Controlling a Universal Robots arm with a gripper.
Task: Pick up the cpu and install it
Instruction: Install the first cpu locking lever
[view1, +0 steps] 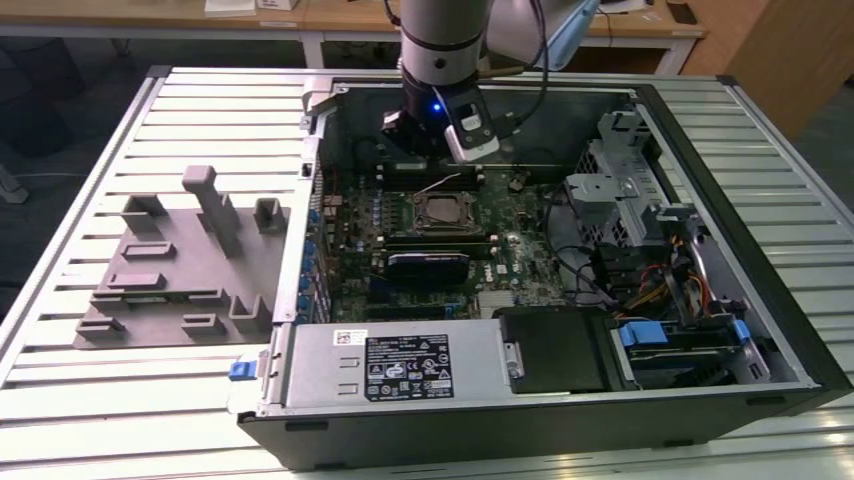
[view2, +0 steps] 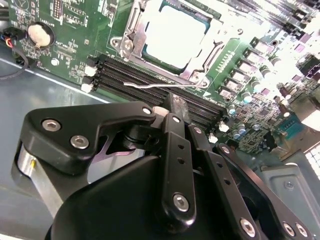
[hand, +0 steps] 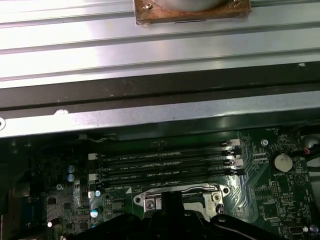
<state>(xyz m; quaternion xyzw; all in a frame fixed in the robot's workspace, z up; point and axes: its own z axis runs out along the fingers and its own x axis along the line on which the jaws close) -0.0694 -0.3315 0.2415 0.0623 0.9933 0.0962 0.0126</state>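
One gripper (view2: 172, 107) (black) above memory slots (view2: 150, 82), one cpu (view2: 172, 35) in socket

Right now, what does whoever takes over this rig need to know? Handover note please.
Gripper: black fingers closed together with nothing between them, hovering over the memory slots beside the socket.
CPU: the flat square chip with shiny silver top sits inside the metal socket frame on the green motherboard.
Done: the chip is in the socket and released.
Left: the thin wire retention lever looks unlatched, lying loose beside the socket; whether the chip is fully seated cannot be judged.
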